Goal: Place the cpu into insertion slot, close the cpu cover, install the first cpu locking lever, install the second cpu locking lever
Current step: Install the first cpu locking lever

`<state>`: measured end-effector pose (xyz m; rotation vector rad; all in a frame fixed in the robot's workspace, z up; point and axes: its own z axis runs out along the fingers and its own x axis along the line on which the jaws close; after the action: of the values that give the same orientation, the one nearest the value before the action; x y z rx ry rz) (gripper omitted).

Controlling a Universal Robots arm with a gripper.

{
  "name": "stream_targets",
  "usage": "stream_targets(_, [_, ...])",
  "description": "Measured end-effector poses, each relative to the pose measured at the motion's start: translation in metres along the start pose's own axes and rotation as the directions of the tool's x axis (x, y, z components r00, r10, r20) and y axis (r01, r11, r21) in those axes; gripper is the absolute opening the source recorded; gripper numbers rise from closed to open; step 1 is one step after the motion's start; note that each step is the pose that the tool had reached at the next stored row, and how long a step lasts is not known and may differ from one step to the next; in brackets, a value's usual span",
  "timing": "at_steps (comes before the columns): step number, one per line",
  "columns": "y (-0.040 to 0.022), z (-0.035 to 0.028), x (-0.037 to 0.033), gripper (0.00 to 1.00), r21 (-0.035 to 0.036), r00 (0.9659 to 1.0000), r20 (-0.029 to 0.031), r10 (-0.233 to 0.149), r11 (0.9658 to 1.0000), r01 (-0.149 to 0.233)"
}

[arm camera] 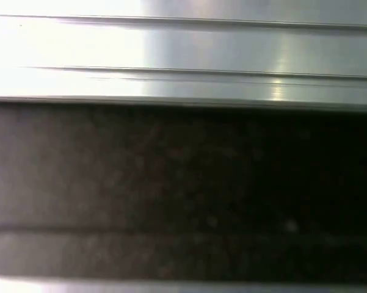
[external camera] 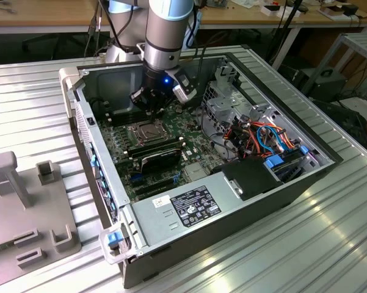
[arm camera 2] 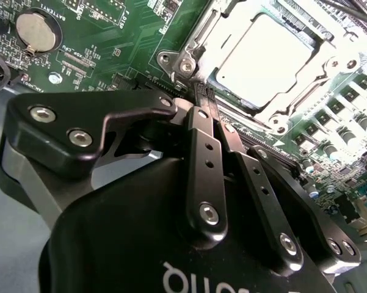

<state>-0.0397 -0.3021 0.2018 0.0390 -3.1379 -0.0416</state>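
The arm's black gripper (arm camera 2: 205, 91) hangs low inside the open grey computer case (external camera: 244, 210), its fingers (arm camera 2: 201, 131) clenched together with nothing between them, tips just beside the corner of the brownish-silver square cpu cover (arm camera 2: 195, 46) lying over the silver-grey cpu (arm camera 2: 265, 58) seated in its socket on the green motherboard (external camera: 119, 143).

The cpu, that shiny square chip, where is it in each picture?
Exterior view: the cpu sits in the insertion slot on the green board, just below the gripper.
Second wrist view: the cpu is the bright square ahead of the gripper, with the cpu cover framing it.
First wrist view: I cannot find it there.
Shared landmark: the gripper, beside the chip in the first two.
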Motion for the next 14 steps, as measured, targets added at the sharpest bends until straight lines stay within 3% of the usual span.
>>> stream_targets(9, [0.0005, 0.0024, -0.0004, 0.11, -0.0025, 1.0000, 0.0003, 0.000, 1.0000, 0.000])
stream_targets(14, [0.0012, -0.0047, -0.0004, 0.11, -0.0041, 1.0000, 0.0006, 0.000, 1.0000, 0.000])
